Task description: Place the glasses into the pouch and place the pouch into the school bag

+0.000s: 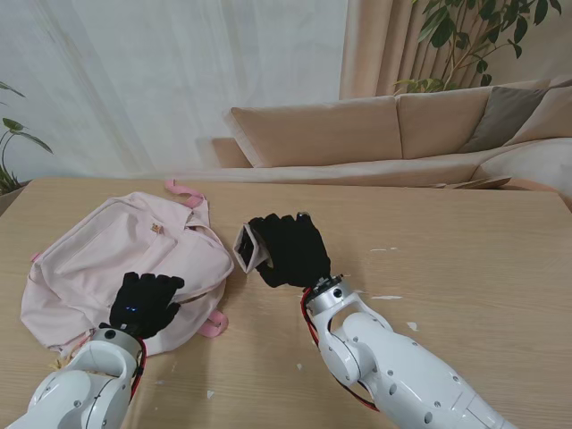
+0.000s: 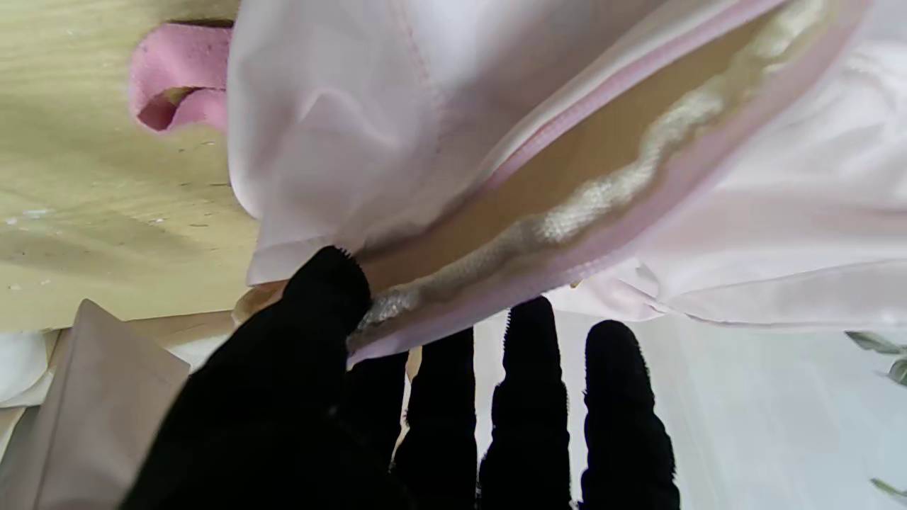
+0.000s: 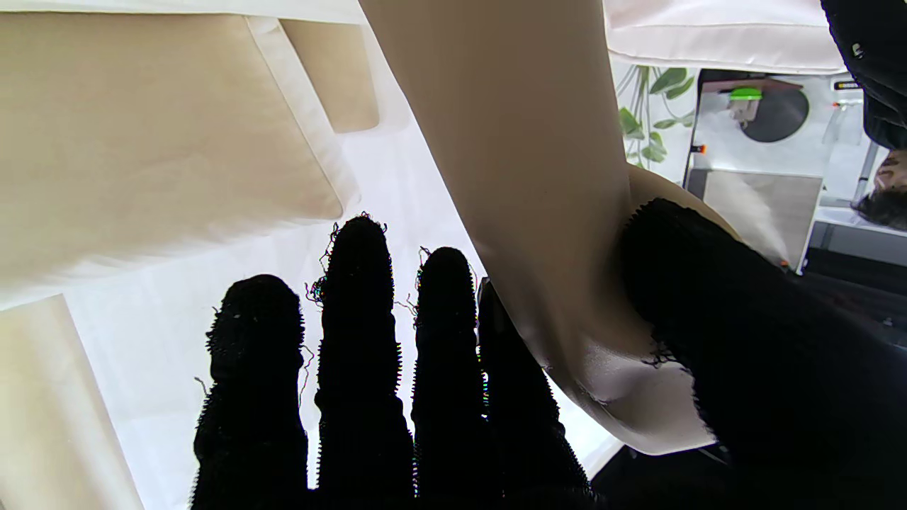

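Only one black-gloved hand is gripping: the right hand point(image 1: 290, 251) is holding the beige soft pouch point(image 1: 247, 248), the left hand point(image 1: 143, 304) is closing on the pale pink fabric school bag point(image 1: 116, 259) at its zipper opening

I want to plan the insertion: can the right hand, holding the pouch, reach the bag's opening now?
Probably yes: the right hand holds the pouch just beside the school bag, nothing lies between, and the left hand is closing on the zipper edge.
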